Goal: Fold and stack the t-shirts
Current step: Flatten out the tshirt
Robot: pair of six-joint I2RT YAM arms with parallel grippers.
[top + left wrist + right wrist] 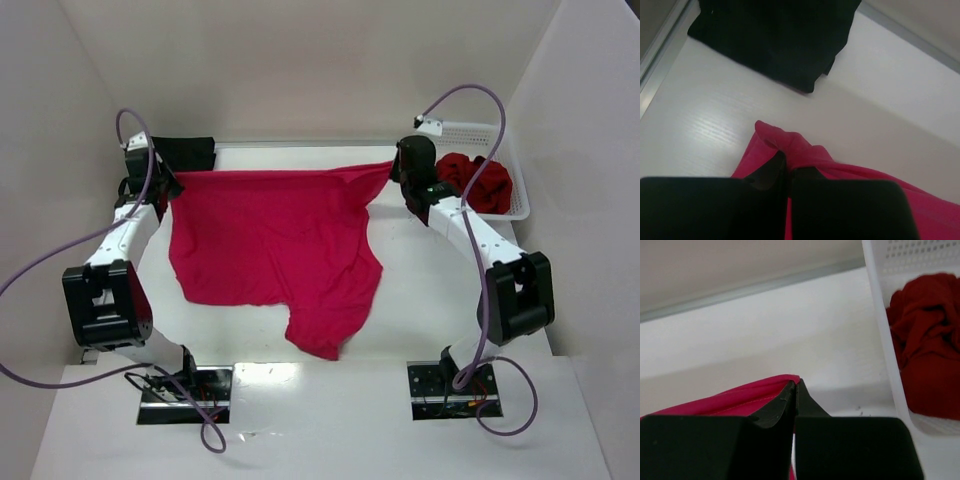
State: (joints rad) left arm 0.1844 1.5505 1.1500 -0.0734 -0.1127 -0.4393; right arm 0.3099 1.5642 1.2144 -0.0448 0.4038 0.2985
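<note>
Table [420, 280] | left gripper [783, 157], right gripper [795, 387] pinch pink shirt [270, 240] (black shirt [775, 40] cropped)

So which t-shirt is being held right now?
The crimson-pink t-shirt, with both arms' jaws shut on its far corners. The black t-shirt lies unheld at the far left; the dark red t-shirt sits crumpled in the white basket.

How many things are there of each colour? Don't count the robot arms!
Bright pink shirt: 1
Black shirt: 1
Dark red cloth heap: 1 (it may be more than one shirt, I cannot tell)
White basket: 1
Total: 4
</note>
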